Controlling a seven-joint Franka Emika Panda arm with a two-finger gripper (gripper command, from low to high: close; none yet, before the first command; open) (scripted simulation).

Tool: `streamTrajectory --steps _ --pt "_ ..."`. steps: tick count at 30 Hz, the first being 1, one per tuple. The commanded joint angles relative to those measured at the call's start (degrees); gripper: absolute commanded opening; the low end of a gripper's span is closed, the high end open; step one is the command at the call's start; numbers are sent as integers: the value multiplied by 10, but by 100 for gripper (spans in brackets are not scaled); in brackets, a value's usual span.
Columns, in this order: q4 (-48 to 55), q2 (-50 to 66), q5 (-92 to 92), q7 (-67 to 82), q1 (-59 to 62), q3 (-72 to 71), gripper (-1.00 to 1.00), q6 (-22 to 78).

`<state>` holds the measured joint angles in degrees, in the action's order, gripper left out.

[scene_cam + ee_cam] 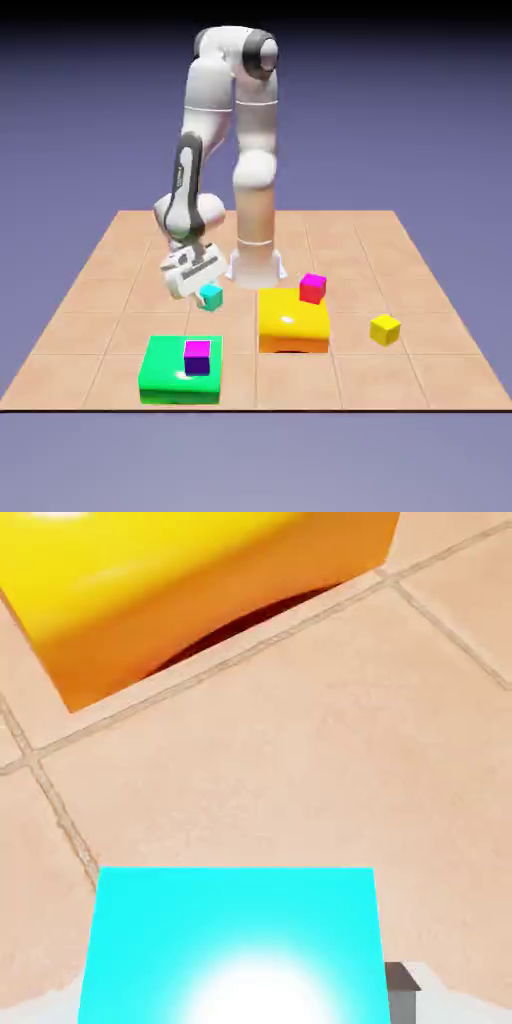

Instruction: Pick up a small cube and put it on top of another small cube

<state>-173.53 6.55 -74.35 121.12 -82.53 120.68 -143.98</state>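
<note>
On the tiled counter (110,270), a flat yellow-and-orange block (293,320) lies just beside the pincer, toward the exterior view's right, with a magenta-topped red cube (313,288) at its far corner; nearer the camera than the pincer lies a flat green block (165,370) bearing a magenta-topped purple cube (198,357)

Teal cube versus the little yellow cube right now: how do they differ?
The teal cube sits in the closed hand, near the robot's base; the yellow cube stands free on the tiles, untouched, far over at the exterior view's right. Teal fills the hand view's bottom; yellow doesn't appear there. Both are small, plain, similar in size.
</note>
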Motion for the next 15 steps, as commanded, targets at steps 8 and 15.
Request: streamTrajectory --steps 8,15 --pt "-3 143 24 -63 15 -25 -100 141" --pt "113 59 114 -205 -102 -96 -100 114"
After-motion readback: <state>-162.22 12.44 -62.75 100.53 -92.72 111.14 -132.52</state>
